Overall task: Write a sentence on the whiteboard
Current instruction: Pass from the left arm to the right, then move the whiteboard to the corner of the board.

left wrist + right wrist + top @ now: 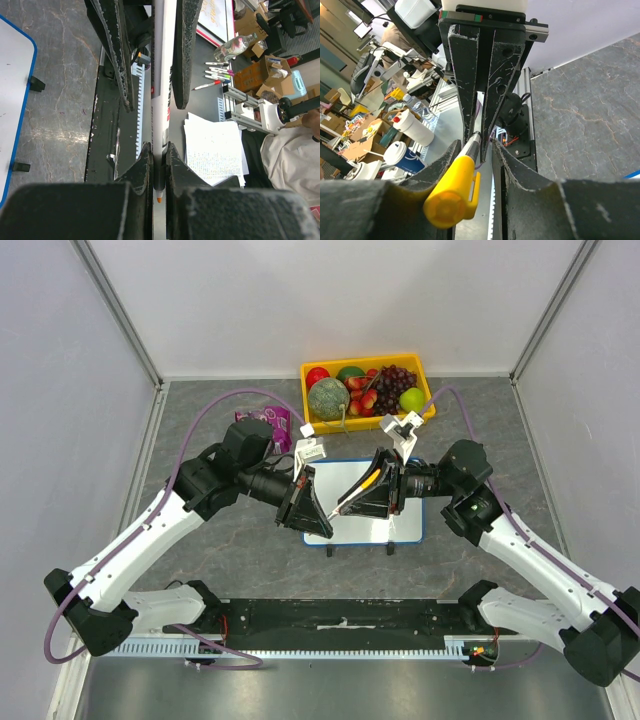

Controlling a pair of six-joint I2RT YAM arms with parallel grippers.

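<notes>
The whiteboard lies flat at the table's middle, blue-rimmed, also in the left wrist view. No orange sentence shows on its visible parts. Both grippers meet above it, on one marker. My left gripper is shut on the marker's writing end; its orange tip shows between the fingers. My right gripper stands open round the other end, where the yellow cap sits, with a gap beside it. The left gripper also shows clamped on the marker in the right wrist view.
A yellow tray of fruit stands just behind the whiteboard. A purple packet lies at the back left. A black strip runs along the near edge between the arm bases. Grey walls close in the table on three sides.
</notes>
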